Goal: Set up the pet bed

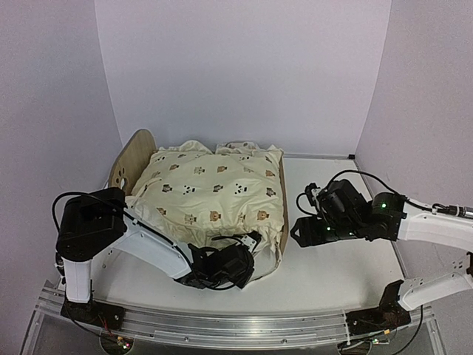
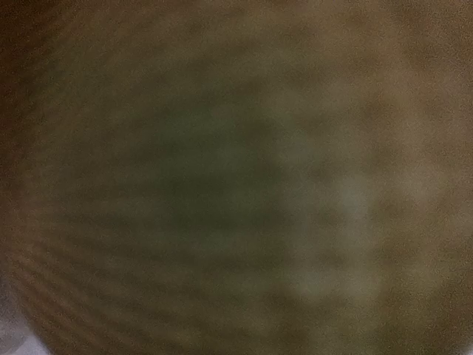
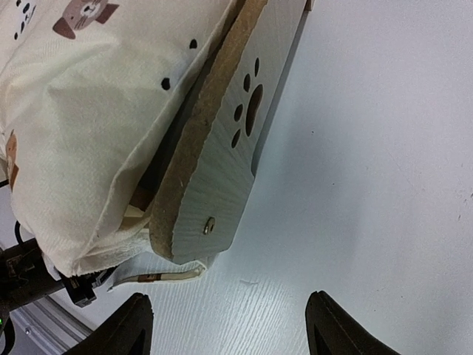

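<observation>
The pet bed stands mid-table, its arched wooden headboard [image 1: 135, 157] at the left and its low footboard [image 1: 284, 222] at the right. The cream animal-print cushion [image 1: 211, 188] covers the bed and hangs over its near edge. My left gripper [image 1: 235, 262] is pushed into the cushion's near right corner, its fingers hidden by fabric. The left wrist view is filled with blurred brown. My right gripper [image 3: 233, 329] is open and empty over bare table, just right of the footboard [image 3: 229, 170] with its paw cutout. The cushion [image 3: 89, 111] stays inside the footboard.
White walls close in the table at the back and on both sides. The table [image 1: 332, 274] is white. An aluminium rail [image 1: 222, 325] runs along the near edge. Cables loop over the right arm [image 1: 355, 211].
</observation>
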Robot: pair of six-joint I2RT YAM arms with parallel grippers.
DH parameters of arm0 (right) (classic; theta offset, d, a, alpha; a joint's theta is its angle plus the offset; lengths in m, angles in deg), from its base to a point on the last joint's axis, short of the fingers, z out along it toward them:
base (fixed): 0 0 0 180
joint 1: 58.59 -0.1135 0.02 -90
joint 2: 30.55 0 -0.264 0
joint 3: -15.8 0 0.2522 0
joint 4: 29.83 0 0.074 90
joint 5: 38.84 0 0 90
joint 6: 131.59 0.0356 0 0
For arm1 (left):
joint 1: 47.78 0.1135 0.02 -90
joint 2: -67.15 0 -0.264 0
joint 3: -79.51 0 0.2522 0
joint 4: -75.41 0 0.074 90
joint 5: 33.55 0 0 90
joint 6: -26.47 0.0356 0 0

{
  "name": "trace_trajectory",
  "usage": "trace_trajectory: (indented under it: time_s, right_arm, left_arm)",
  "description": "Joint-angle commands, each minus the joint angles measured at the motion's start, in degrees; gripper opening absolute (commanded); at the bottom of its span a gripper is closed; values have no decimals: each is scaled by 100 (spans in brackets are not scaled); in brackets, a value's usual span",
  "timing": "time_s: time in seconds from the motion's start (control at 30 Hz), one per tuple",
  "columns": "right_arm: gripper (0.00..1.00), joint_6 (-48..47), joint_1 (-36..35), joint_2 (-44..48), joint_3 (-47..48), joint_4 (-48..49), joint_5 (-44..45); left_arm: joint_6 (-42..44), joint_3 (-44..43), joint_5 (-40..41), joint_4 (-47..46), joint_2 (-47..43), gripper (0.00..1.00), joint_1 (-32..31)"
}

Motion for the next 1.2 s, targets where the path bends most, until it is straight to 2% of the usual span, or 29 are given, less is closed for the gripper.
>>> trace_trajectory:
  time_s: [0.0,0.03,0.13,0.17,0.3,0.43,0.7,0.93,1.17]
  right_arm:
    - [72,96,-41,113,-95,149,-72]
    - [72,97,-45,113,-106,155,-72]
    - [72,108,-58,113,-139,164,-85]
    - [72,110,-62,118,-155,164,-93]
    - [72,139,-81,213,-254,165,-182]
    - [72,220,-125,333,-391,181,-337]
    - [72,272,-216,265,-433,233,-502]
    - [72,272,-265,192,-411,296,-789]
    - [72,338,-277,145,-605,561,-1137]
  left_arm:
    - [-82,-115,337,-344,326,26,94]
    - [-73,-113,344,-399,355,23,94]
    - [-49,-144,285,-455,393,3,97]
    - [-48,-131,225,-459,368,0,95]
    - [-121,179,-381,-562,-84,0,71]
    - [-171,275,-983,-154,-585,0,-69]
    - [-397,364,-1292,571,-1284,0,-645]
    - [-505,113,-1148,1283,-1749,0,-1156]
    - [-565,161,-1333,1416,-2025,0,-1353]
